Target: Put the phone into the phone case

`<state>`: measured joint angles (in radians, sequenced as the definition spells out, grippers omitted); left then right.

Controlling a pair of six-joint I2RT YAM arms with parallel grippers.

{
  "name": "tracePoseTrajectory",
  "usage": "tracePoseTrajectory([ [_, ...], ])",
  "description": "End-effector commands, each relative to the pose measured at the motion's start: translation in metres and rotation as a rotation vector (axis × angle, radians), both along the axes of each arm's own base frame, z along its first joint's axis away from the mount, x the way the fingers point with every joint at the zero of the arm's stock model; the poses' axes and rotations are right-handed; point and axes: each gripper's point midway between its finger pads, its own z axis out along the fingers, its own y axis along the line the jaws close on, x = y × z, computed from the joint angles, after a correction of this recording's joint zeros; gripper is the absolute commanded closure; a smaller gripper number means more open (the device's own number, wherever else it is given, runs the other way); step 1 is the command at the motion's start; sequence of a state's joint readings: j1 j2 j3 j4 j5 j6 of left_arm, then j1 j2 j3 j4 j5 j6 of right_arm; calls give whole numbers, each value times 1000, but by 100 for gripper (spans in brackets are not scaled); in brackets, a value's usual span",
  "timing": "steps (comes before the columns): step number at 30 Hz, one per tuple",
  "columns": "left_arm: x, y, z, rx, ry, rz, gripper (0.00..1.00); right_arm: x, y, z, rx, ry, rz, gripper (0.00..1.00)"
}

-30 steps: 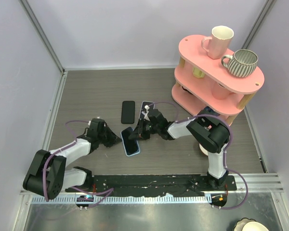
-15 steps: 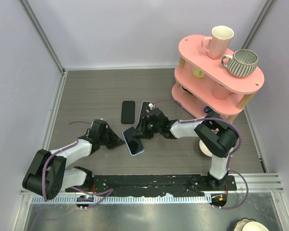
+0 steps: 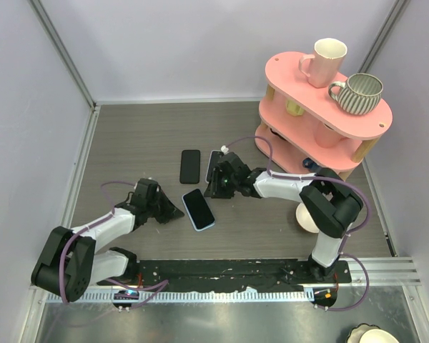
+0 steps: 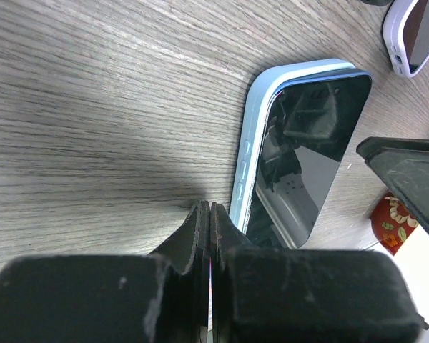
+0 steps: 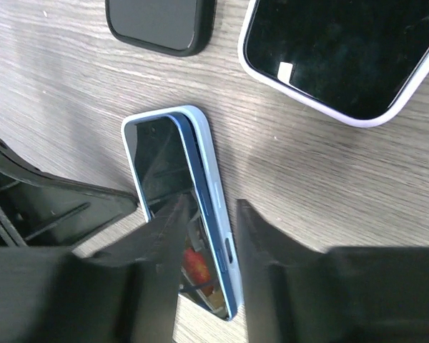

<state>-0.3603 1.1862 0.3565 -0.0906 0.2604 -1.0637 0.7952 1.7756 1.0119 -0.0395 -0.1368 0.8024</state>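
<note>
phone position: the phone (image 3: 199, 209) is laid screen-up in the light blue phone case (image 4: 249, 136), on the counter (image 3: 129, 143), between the two end effectors.
seating: in the right wrist view a darker blue band of the phone's side is seen above the case rim along one long edge. That edge is judged not fully pressed home, though this is not certain.
left end effector (image 4: 210, 209): closed tight, nothing held. The tips are set just left of the case; contact cannot be told.
right end effector (image 5: 211, 207): jaws parted partway, nothing gripped. It is held just far-right of the phone, clear of it.
handling: judged light and rigid. The glass face is slick and breakable; the case rim is likely pliable.
hold: a pinch across the short width, on the long edges, is advised. For seating, flat pressure near the corners is judged safer.
long axis: near–far, skewed, with the far end leftward and the near end rightward.
facing: screen up, with side buttons on the left long edge. Which end is the top cannot be told.
</note>
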Motion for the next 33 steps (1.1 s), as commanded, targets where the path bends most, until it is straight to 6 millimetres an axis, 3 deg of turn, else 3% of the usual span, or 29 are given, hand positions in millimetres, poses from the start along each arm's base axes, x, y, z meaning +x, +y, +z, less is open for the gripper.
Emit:
tracePoseTrajectory([
  [1, 3, -2, 4, 5, -27, -21, 100, 2, 2, 12, 1, -40, 38, 68],
  [4, 4, -3, 5, -7, -31, -19, 100, -9, 6, 5, 32, -13, 55, 77],
  [6, 4, -4, 4, -13, -31, -19, 100, -14, 16, 3, 72, -9, 62, 78],
  [11, 6, -7, 6, -29, -48, -25, 100, -29, 22, -24, 43, 46, 88, 79],
  [15, 8, -3, 14, 0, -66, -30, 100, -25, 14, -19, 21, 16, 59, 78],
  [19, 18, 2, 29, 57, -107, -45, 100, -23, 10, -4, 9, -23, 70, 67],
  [23, 29, 10, 44, 130, -147, -56, 61, -23, 8, 4, 24, -34, 82, 56],
  [26, 34, 11, 52, 154, -156, -71, 50, -25, 13, -1, 41, -24, 109, 51],
  [30, 40, 9, 51, 157, -146, -94, 50, -36, 21, -12, 94, 15, 166, 39],
  [33, 37, 3, 39, 91, -78, -115, 58, -39, 22, -16, 98, 13, 190, 36],
])
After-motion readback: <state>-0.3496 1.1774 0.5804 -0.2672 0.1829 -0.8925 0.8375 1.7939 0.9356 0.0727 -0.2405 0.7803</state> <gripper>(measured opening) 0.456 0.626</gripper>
